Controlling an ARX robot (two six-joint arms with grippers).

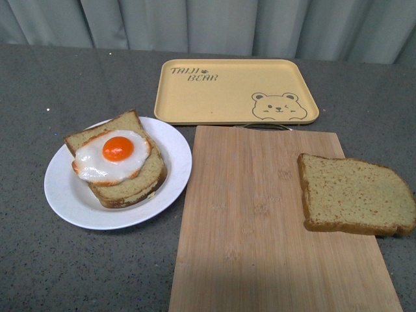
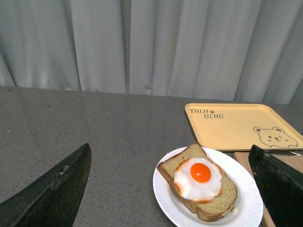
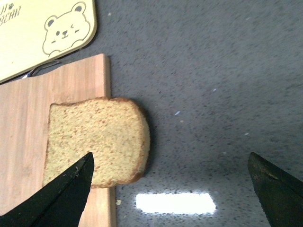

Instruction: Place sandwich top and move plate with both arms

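Fingers [image 2: 57, 194] of the left gripper [image 2: 169, 147] are standing wide apart and holding nothing. They are hanging over the table [image 2: 94, 132], and the plate [image 2: 163, 189] is showing beyond them. Fingers [image 3: 61, 198] of the right gripper [image 3: 170, 155] are likewise spread wide and gripping nothing. They are hovering above the sandwich top [image 3: 97, 144] without touching it; one fingertip is showing over the slice's corner and the other over bare table.

Neither arm is appearing in the front view. There the sandwich top [image 1: 356, 194] is lying flat on the right side of the board [image 1: 253, 221], bare and speckled. Its right end is overhanging the board's edge, above the table [image 1: 52, 78].

The plate [image 1: 68, 195] is sitting on the table just left of the board, with its rim close to the board's left edge or touching it; I cannot tell which. It is carrying stacked slices [image 1: 133, 182], set slightly askew, with an egg [image 1: 112, 155] lying on top, yolk up.

Behind the board, the tray [image 1: 227, 91] is resting flat on the table with its bear print facing up. Its near edge is lying just beside the board's far edge. A curtain [image 1: 208, 23] is hanging along the back of the table. A bright patch [image 3: 175, 202] of reflected light is glaring on the table near the sandwich top in the right wrist view.
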